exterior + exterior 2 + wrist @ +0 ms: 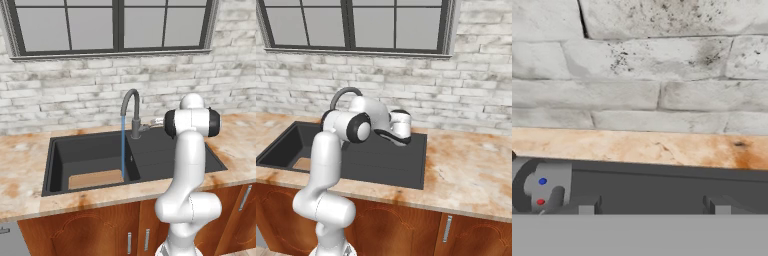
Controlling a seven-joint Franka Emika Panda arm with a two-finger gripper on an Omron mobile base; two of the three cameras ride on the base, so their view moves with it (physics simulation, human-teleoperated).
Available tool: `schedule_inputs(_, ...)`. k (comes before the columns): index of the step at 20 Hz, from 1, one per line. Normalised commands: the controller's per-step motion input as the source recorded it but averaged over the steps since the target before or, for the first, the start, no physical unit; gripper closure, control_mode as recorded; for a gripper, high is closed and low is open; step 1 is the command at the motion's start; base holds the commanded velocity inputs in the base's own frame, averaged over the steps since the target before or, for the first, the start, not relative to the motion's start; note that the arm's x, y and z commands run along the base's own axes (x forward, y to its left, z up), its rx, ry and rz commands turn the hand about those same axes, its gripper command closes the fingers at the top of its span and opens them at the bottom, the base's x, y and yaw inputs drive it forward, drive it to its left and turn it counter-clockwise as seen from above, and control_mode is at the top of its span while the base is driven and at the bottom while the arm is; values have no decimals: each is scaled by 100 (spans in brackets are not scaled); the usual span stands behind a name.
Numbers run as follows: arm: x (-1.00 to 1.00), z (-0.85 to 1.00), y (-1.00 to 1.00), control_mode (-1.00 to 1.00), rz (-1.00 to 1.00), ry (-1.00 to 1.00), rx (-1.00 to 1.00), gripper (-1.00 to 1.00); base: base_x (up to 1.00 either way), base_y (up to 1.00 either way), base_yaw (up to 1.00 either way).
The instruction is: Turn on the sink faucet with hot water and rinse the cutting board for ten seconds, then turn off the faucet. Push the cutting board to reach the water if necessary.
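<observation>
Cutting board (96, 178): flat, stiff, likely slick wet, lying in sink (60, 150) basin, water (123, 147) striking its right end; best nudged edgewise; gripper (652, 206) fingers apart beside faucet (131, 112).

A: Countertop (20, 165), mottled orange-beige stone, crosses mid-frame in the left base view, over wooden cabinets (95, 232) at the bottom.

B: Set into it?

A: The sink (165, 157), matte black, centre frame. Deep basin left, flat draining side right.

B: On the rim?

A: The sink faucet (133, 112), standing at the sink's back edge, upper centre.

B: Behind?

A: Whitish brick wall (60, 95), top half.
</observation>
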Motion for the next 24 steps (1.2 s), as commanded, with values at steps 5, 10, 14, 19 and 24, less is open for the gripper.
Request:
schedule_inputs(5, 0, -5, 44, -100, 0, 0, -3, -100, 0, 0, 0)
schedule_inputs(10, 0, -2, 45, -100, 0, 0, -2, -100, 0, 0, 0)
schedule_inputs(14, 0, 0, 53, -100, 0, 0, -2, -100, 0, 0, 0)
schedule_inputs(19, 0, 0, 46, -100, 0, 0, 0, -100, 0, 0, 0)
schedule_inputs(24, 0, 0, 44, -100, 0, 0, 0, -100, 0, 0, 0)
